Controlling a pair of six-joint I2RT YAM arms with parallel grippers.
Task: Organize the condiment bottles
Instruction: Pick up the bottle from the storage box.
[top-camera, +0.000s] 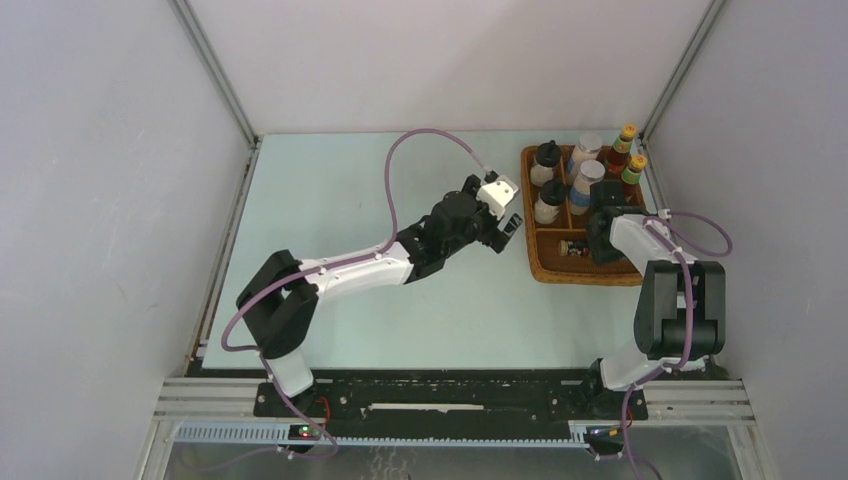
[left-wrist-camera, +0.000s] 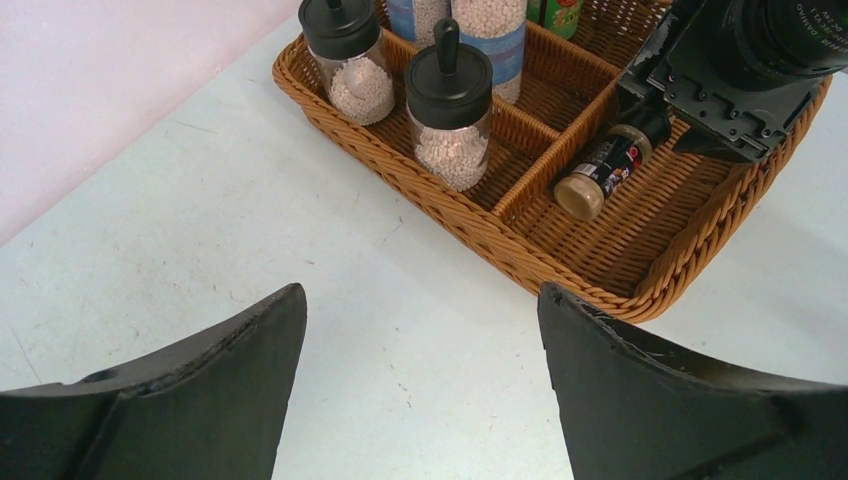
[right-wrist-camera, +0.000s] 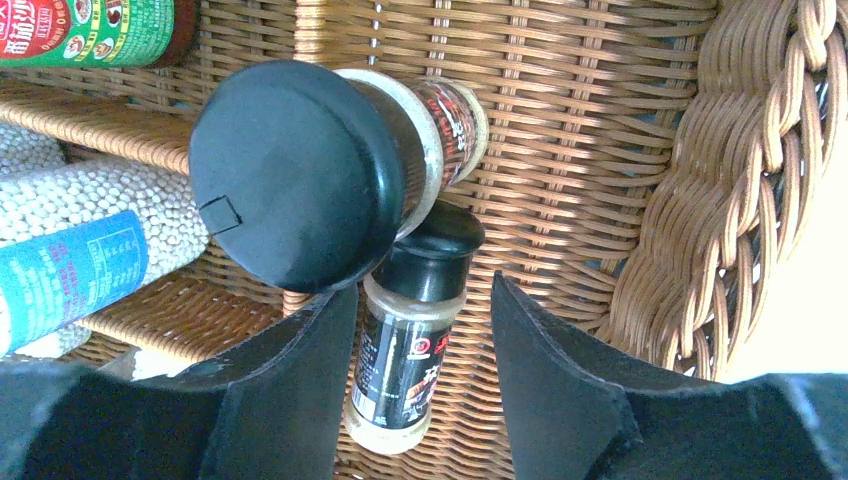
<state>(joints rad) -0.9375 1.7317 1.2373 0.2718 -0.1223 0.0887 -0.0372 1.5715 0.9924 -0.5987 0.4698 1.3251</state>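
Note:
The condiment bottles stand in the wicker tray (top-camera: 555, 268): two black-lidded white jars (top-camera: 547, 155) (left-wrist-camera: 450, 110), two silver-lidded blue-label jars (top-camera: 586, 178) and two red sauce bottles (top-camera: 630, 170). My right gripper (top-camera: 603, 228) (right-wrist-camera: 423, 285) is open inside the near right compartment, its fingers either side of a tiny dark jar (right-wrist-camera: 412, 350) lying flat; a gap shows on its right. A second tiny dark jar (right-wrist-camera: 290, 170) sits just beyond, lid towards the camera. My left gripper (top-camera: 510, 222) (left-wrist-camera: 420, 295) is open and empty over the table, left of the tray.
The tray's braided rim (right-wrist-camera: 700, 200) rises close to the right of my right fingers. A blue-label jar (right-wrist-camera: 70, 260) and a red sauce bottle (right-wrist-camera: 90, 30) sit beyond a divider on the left. Grey walls enclose the table.

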